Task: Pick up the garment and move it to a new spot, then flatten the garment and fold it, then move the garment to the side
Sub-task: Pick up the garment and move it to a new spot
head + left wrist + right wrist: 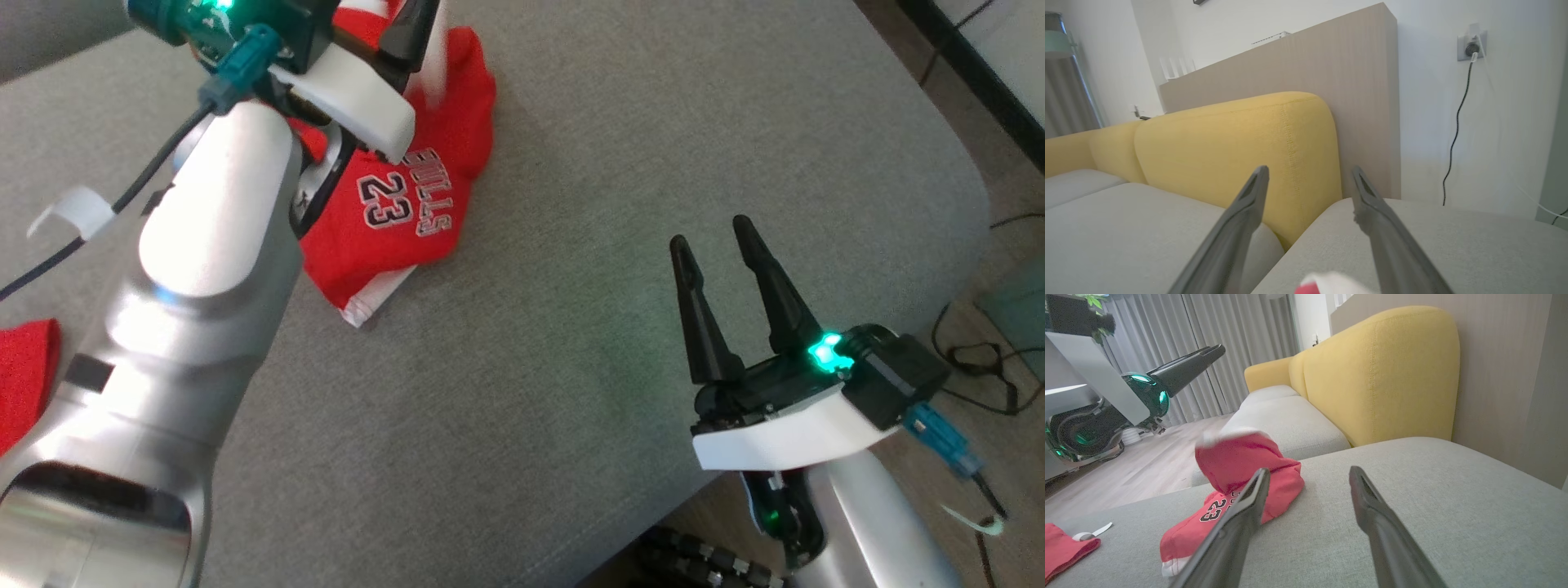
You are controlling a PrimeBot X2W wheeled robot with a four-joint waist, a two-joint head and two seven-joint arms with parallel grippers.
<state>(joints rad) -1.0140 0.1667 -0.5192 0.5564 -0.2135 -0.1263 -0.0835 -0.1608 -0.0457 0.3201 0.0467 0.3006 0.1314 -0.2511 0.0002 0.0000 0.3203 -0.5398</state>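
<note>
The grey sofa cushion (571,367) takes up most of the head view, and a yellow backrest (1380,375) stands behind it at about one o'clock in the right wrist view. The robot's pale left forearm (204,269) rises from seven o'clock toward eleven o'clock across the head view.

The garment (392,220), a red jersey with white trim and the number 23, lies bunched on the cushion at about eleven o'clock from its middle. It is partly hidden by the left wrist. In the right wrist view one end of it stands up in a hump.

The right gripper (709,231) hangs at four o'clock, well apart from the jersey, with its claw spread wide and nothing in it. The left gripper (1309,168) is above the jersey, its claw likewise parted and holding nothing. A scrap of white and red cloth shows at six o'clock below its fingers.

A second red cloth (24,376) lies at nine o'clock, at the edge of the head view.
</note>
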